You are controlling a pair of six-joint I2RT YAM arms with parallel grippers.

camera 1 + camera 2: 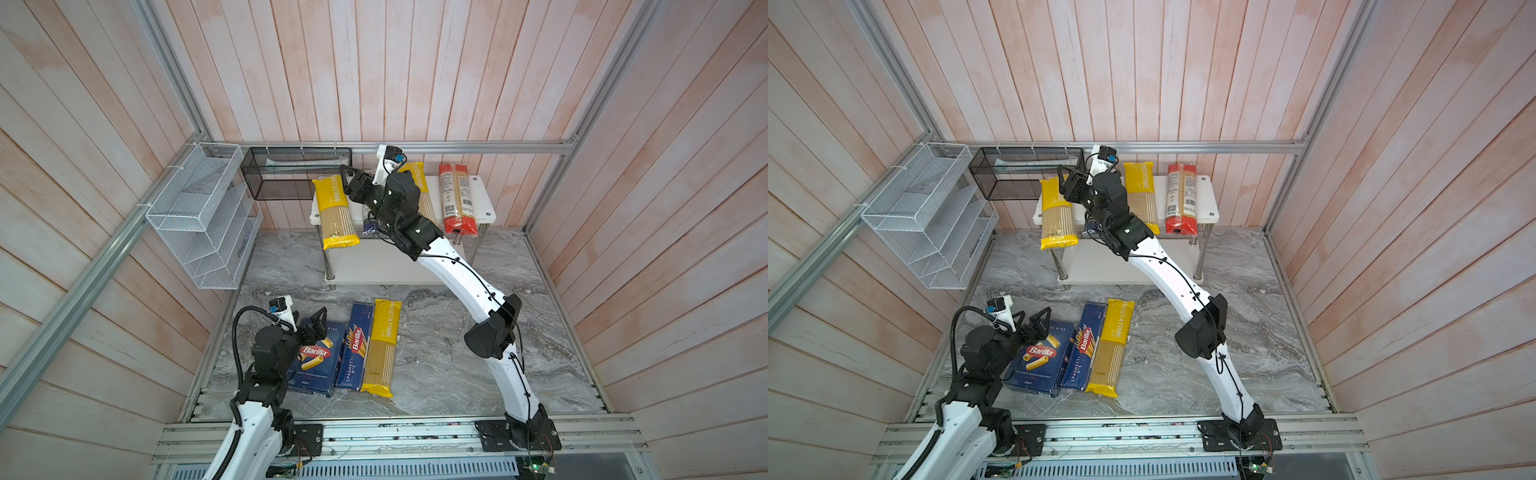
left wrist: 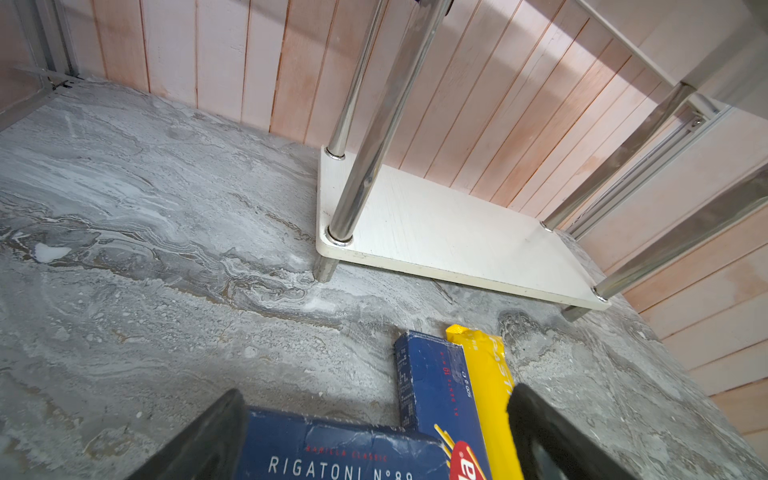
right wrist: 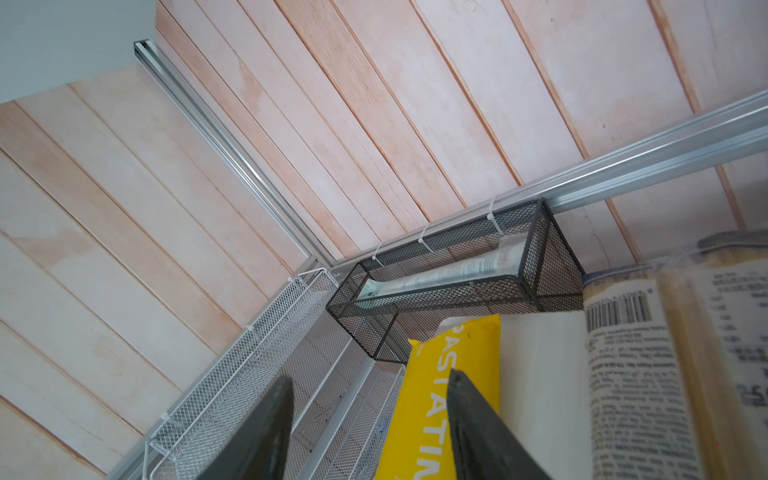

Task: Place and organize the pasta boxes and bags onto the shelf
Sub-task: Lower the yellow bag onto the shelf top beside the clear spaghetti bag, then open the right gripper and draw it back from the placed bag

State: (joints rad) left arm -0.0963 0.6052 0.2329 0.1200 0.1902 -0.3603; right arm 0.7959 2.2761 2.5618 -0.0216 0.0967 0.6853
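Currently four bags lie on the top board of the shelf [image 1: 487, 195], which stands at the 12 o'clock edge of the desk [image 1: 457, 374]. A yellow PASTATIME bag [image 1: 334, 212] is at the board's 9 o'clock end. A second yellow bag [image 1: 420, 183] is largely hidden by the right arm, and a red-ended bag [image 1: 457, 199] lies toward 3 o'clock. Between the two yellow ones, the end of a dark-blue-ended bag [image 1: 371, 227] peeks out under the arm.

Toward 7 o'clock on the desk, the rigatoni box [image 1: 316, 361], the spaghetti box [image 1: 355, 349] and a third yellow bag [image 1: 380, 345] lie side by side, close-packed.

The left pincer [image 1: 1030, 318] is spread wide above the rigatoni box's 12 o'clock end; whether it touches the box I cannot tell. The right pincer [image 1: 350, 180] hangs over the 12 o'clock end of the first yellow bag, jaws parted and empty.

A black mesh basket [image 1: 291, 174] hangs at 11 o'clock and a white wire rack [image 1: 199, 216] at 10 o'clock.
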